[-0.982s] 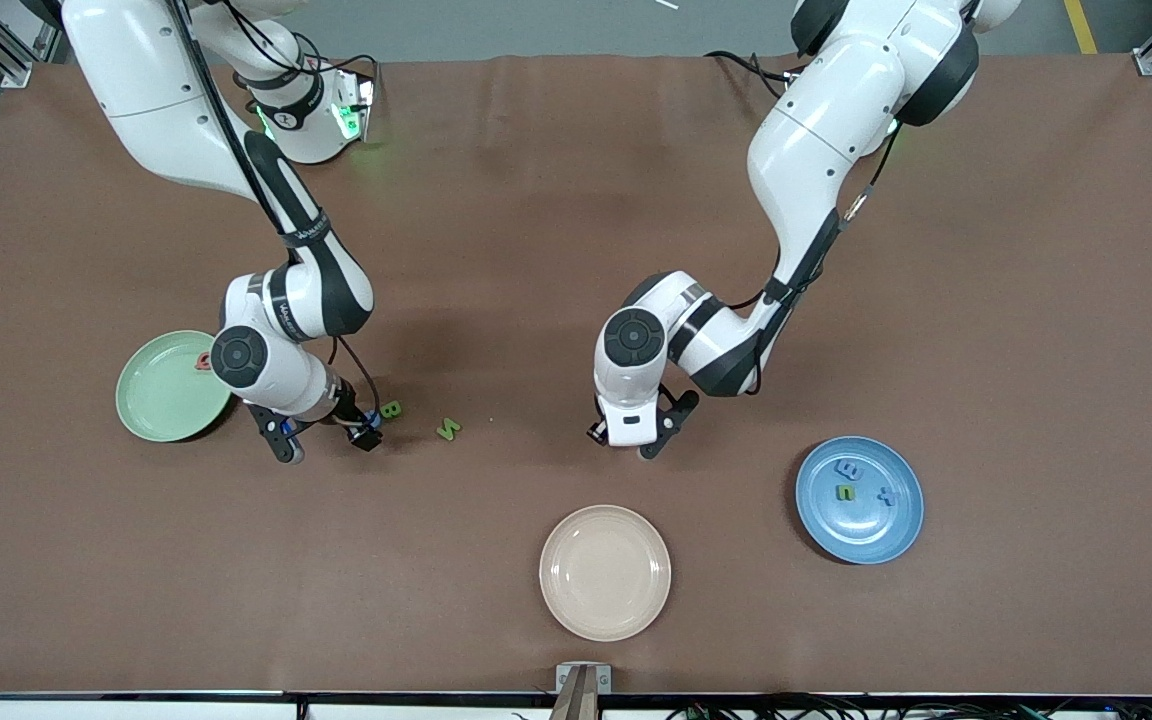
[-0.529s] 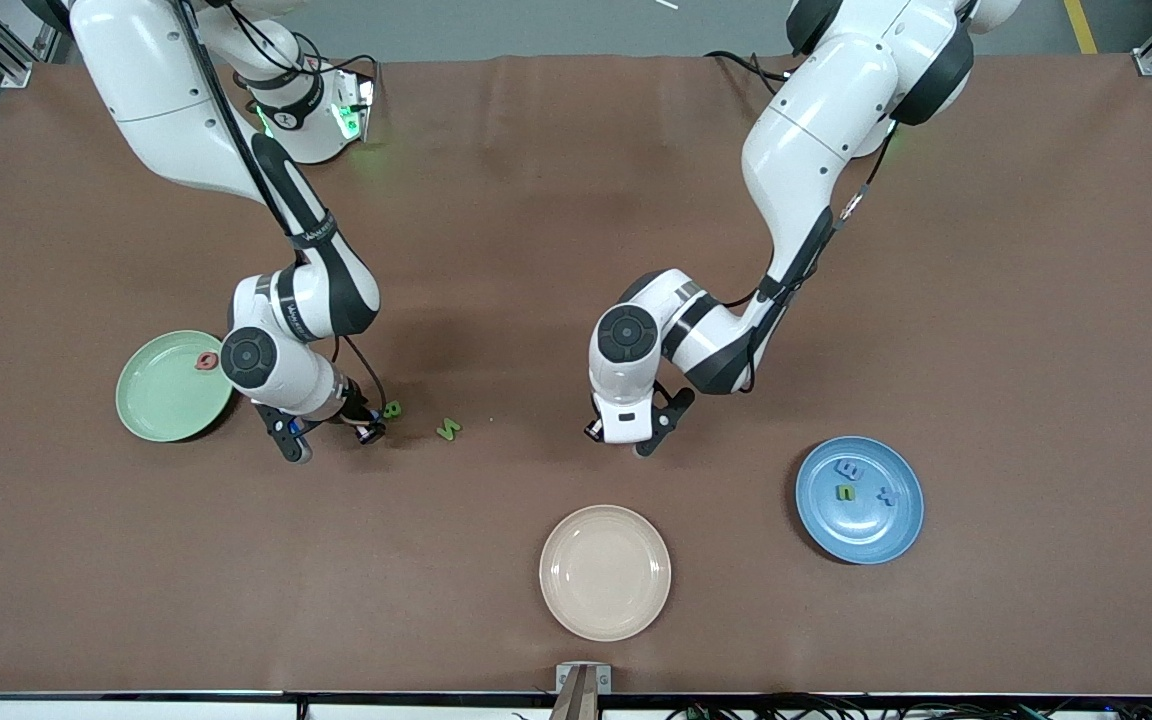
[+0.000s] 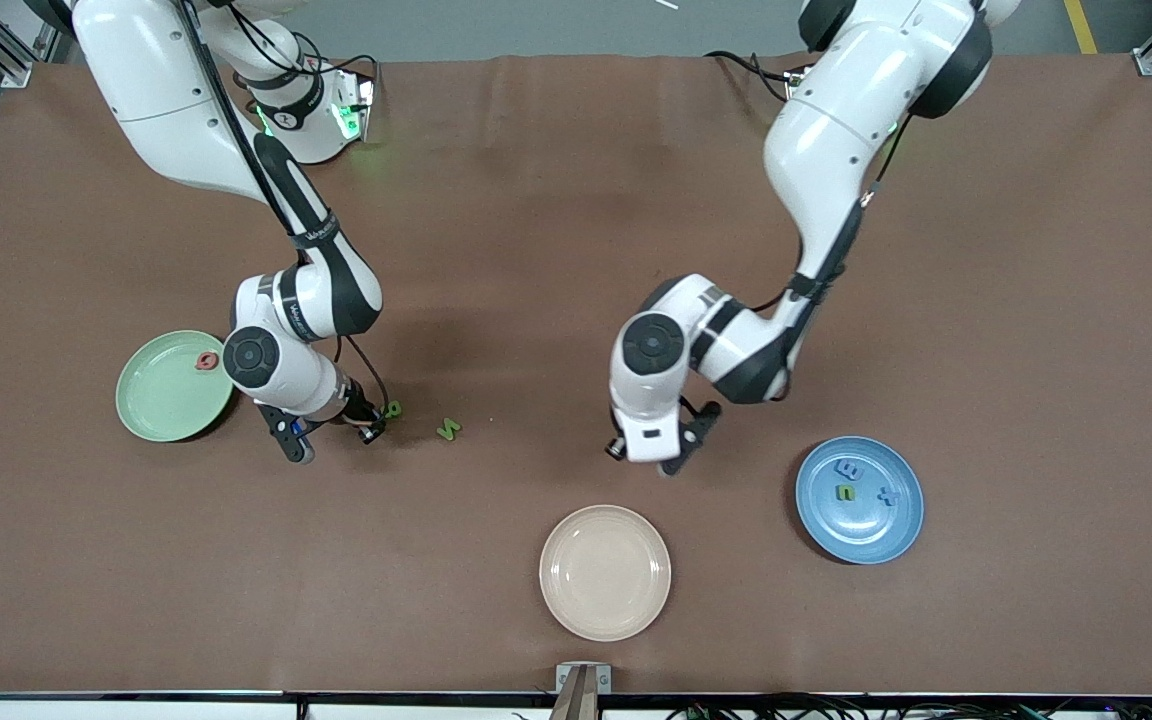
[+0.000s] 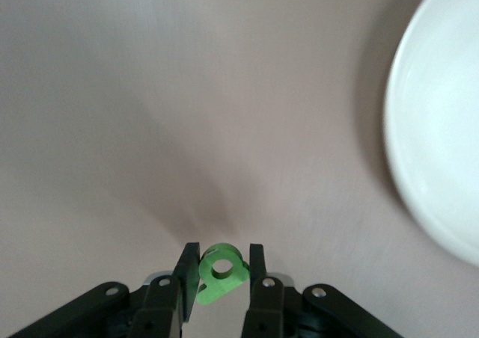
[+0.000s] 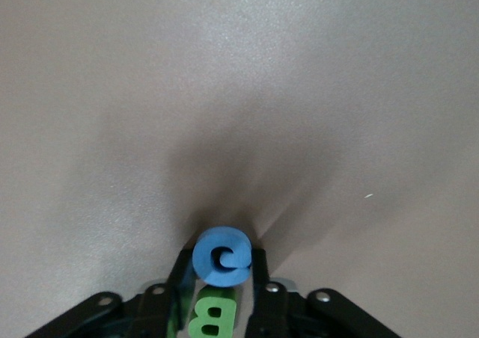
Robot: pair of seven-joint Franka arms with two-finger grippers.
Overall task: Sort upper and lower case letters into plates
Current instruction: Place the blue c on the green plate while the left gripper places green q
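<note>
My right gripper [image 3: 373,428] is shut on a blue letter C [image 5: 221,257], low over the table and right beside a green B [image 3: 392,409], which also shows in the right wrist view [image 5: 213,317]. A green S-shaped letter [image 3: 448,429] lies a little toward the left arm's end from the B. My left gripper [image 3: 648,455] is shut on a small green letter with a round hole [image 4: 221,272], held above the bare table. The mint plate [image 3: 161,410] holds a pink-red letter [image 3: 205,361]. The blue plate [image 3: 866,535] holds three letters, two blue and one green [image 3: 845,492].
A cream-beige plate [image 3: 604,572] sits empty near the table's front edge, nearer to the front camera than my left gripper. It shows as a pale rim in the left wrist view [image 4: 441,128]. The table is brown cloth.
My left arm has moved with the green letter toward the front camera and the blue plate. My right hand has shifted slightly, uncovering the pink-red letter in the mint plate.
</note>
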